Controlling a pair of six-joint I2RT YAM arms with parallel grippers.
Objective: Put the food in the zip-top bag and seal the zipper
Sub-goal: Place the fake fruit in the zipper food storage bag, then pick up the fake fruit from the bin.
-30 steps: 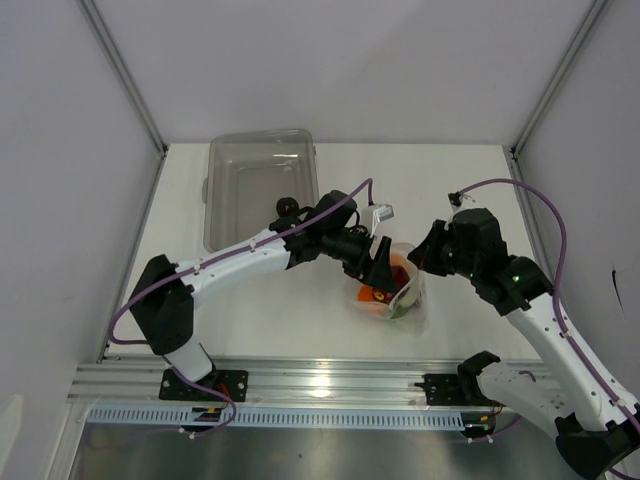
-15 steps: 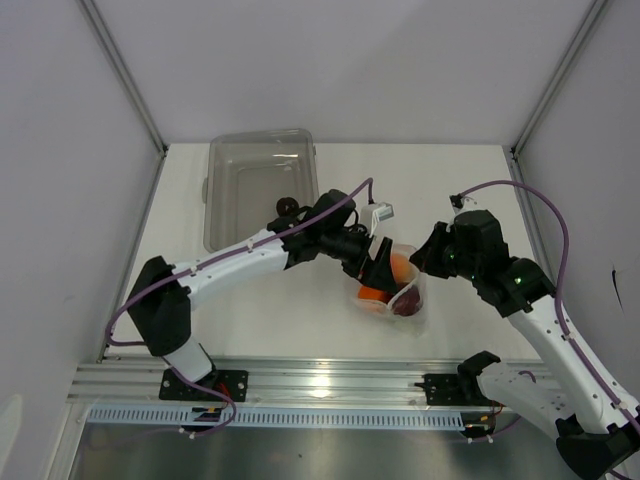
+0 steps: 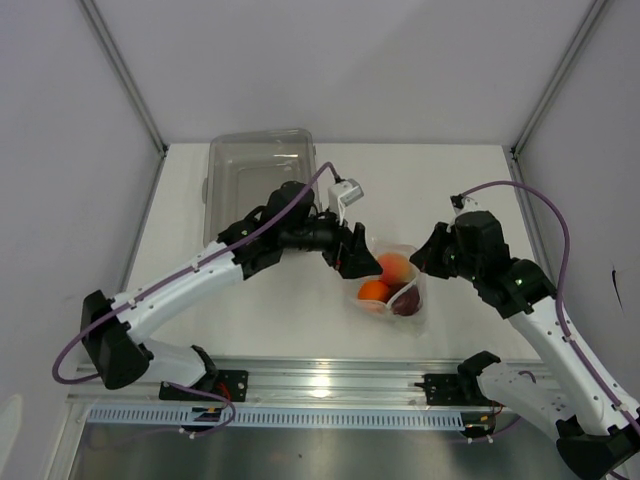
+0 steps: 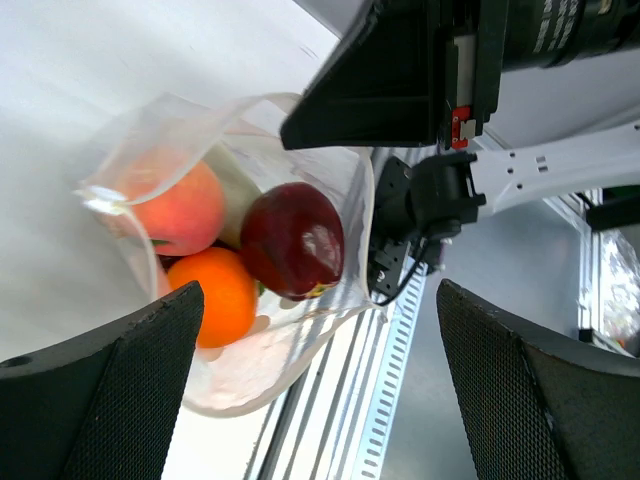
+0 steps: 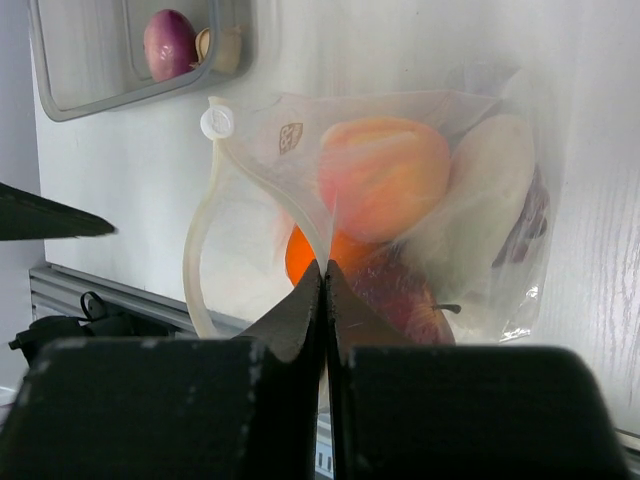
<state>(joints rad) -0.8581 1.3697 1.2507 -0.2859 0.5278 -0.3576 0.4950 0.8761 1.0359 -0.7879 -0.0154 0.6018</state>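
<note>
The clear zip-top bag (image 3: 398,290) lies near the table's front with its mouth gaping. Inside it sit a peach (image 4: 175,205), an orange (image 4: 215,295) and a dark red fruit (image 4: 292,238). The right wrist view also shows a white oblong piece (image 5: 480,190) in the bag. My right gripper (image 5: 325,268) is shut on the bag's mouth edge, where the zipper (image 5: 200,260) curls open. In the top view the right gripper (image 3: 425,262) is at the bag's right side. My left gripper (image 3: 358,262) hovers just left of the bag, open and empty, its fingers (image 4: 100,400) wide apart.
A rigid clear bin (image 3: 260,170) stands at the back left, partly under my left arm. In it lie a pink bulb (image 5: 170,42) and a small beige piece (image 5: 222,45). The aluminium rail (image 3: 320,385) runs along the near edge.
My left gripper has opened wider and drawn back left out of the bag's mouth. The dark red fruit now lies in the bag. The right gripper has stayed shut on the bag's edge.
</note>
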